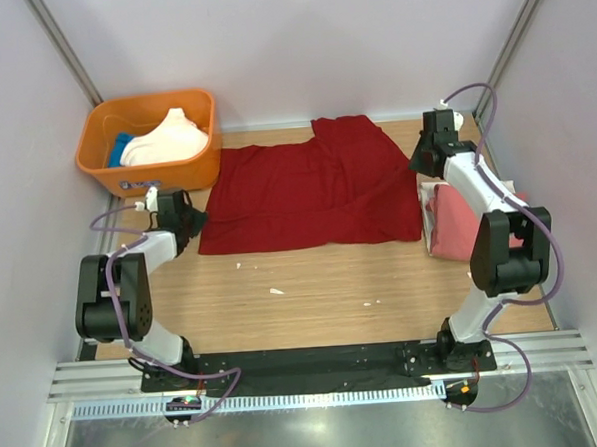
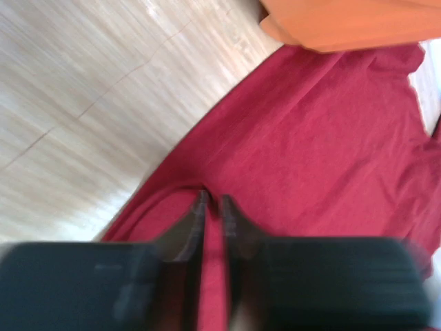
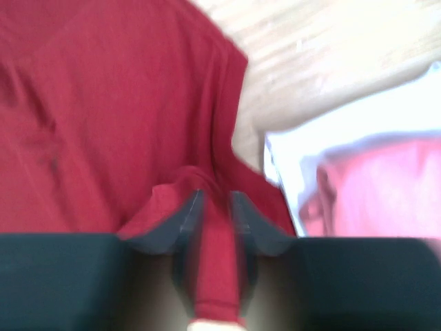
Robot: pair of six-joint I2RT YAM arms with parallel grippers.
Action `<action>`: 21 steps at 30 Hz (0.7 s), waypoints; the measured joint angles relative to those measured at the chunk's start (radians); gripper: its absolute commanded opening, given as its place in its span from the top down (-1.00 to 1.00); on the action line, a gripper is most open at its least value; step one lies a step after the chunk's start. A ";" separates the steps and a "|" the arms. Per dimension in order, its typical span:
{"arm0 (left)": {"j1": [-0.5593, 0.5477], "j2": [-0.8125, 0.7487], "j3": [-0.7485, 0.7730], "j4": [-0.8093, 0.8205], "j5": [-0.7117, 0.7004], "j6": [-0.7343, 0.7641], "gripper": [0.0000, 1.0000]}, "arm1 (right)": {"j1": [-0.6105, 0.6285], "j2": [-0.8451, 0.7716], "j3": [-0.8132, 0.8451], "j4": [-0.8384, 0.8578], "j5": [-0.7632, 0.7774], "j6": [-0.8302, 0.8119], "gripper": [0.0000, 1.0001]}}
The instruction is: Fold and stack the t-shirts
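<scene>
Left hand (image 2: 213, 201) pinching soft, wrinkled dark red t-shirt (image 1: 307, 188), right hand (image 3: 216, 198) clamping bunched fold

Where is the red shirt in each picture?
Top view: red shirt spread across the middle of the table.
Left wrist: red shirt fills the right and bottom.
Right wrist: red shirt fills the left.
Shared landmark: the wooden table, bare beside the shirt in all three.
</scene>
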 measured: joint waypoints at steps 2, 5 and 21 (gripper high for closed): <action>0.000 0.019 0.020 -0.002 0.004 0.011 0.09 | -0.002 0.049 0.051 0.002 0.009 0.003 0.00; 0.000 0.039 0.056 -0.016 0.021 0.027 -0.24 | -0.005 0.071 0.070 -0.002 0.012 0.001 -0.08; 0.000 -0.416 -0.156 -0.163 0.009 0.075 -0.35 | -0.009 -0.488 -0.522 0.040 -0.190 0.064 0.01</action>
